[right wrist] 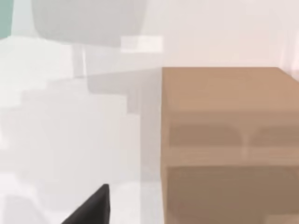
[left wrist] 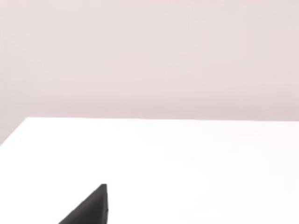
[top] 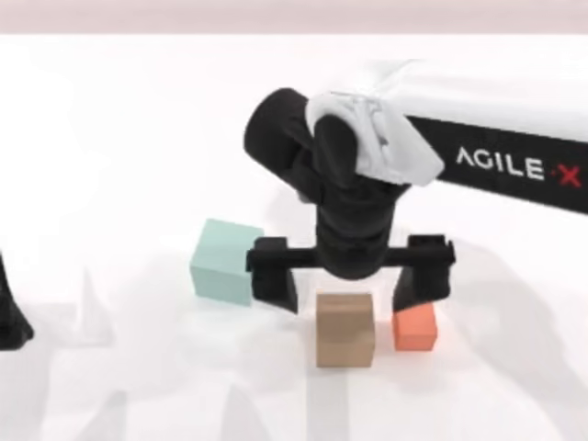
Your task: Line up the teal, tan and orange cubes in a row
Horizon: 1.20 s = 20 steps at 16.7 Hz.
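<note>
Three cubes lie near the table's middle. The pale teal cube (top: pixel 225 262) is on the left, the tan cube (top: pixel 344 329) in the middle and slightly nearer the front, and the small orange cube (top: pixel 414 328) close to its right. My right gripper (top: pixel 349 280) hangs open over them, its fingers spread wide. One finger stands between the teal and tan cubes; the other overlaps the orange cube's far edge. The right wrist view shows the tan cube (right wrist: pixel 229 140) close up, a sliver of the teal cube (right wrist: pixel 4 18) and one fingertip (right wrist: pixel 93 207). Nothing is held.
My left arm (top: pixel 11 317) is parked at the table's left edge. Its wrist view shows only bare white table and one dark fingertip (left wrist: pixel 96 203). The right arm's white and black body (top: pixel 478 138) reaches in from the right across the back.
</note>
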Motion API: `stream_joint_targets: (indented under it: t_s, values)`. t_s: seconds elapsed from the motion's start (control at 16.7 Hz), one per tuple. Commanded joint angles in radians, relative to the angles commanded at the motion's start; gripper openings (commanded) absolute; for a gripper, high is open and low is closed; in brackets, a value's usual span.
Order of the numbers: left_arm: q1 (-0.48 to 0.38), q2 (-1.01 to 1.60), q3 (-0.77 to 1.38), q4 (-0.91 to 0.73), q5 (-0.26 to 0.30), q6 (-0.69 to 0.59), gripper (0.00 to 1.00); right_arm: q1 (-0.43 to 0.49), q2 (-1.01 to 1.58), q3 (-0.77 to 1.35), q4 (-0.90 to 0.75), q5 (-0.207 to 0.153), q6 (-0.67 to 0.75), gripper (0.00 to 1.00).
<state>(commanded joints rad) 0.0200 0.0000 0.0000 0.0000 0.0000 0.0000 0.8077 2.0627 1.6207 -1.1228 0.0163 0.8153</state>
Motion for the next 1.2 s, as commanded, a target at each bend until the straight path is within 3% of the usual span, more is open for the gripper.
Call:
stream_joint_targets:
  t_s: [0.24, 0.66, 0.9, 1.2]
  values:
    - [0.0, 0.0, 0.0, 0.0, 0.0, 0.0, 1.0, 0.004, -0.024, 0.052, -0.073, -0.001, -0.003, 1.0]
    - [-0.02, 0.051, 0.05, -0.038, 0.003, -0.01, 1.0, -0.024, -0.08, 0.005, -0.034, 0.005, -0.029, 1.0]
    - [-0.083, 0.247, 0.239, -0.169, 0.004, -0.042, 1.0, -0.104, -0.282, -0.158, 0.082, 0.02, -0.113, 1.0]
    - [-0.193, 0.694, 0.597, -0.419, 0.002, -0.102, 1.0, -0.265, -0.676, -0.484, 0.307, 0.034, -0.271, 1.0]
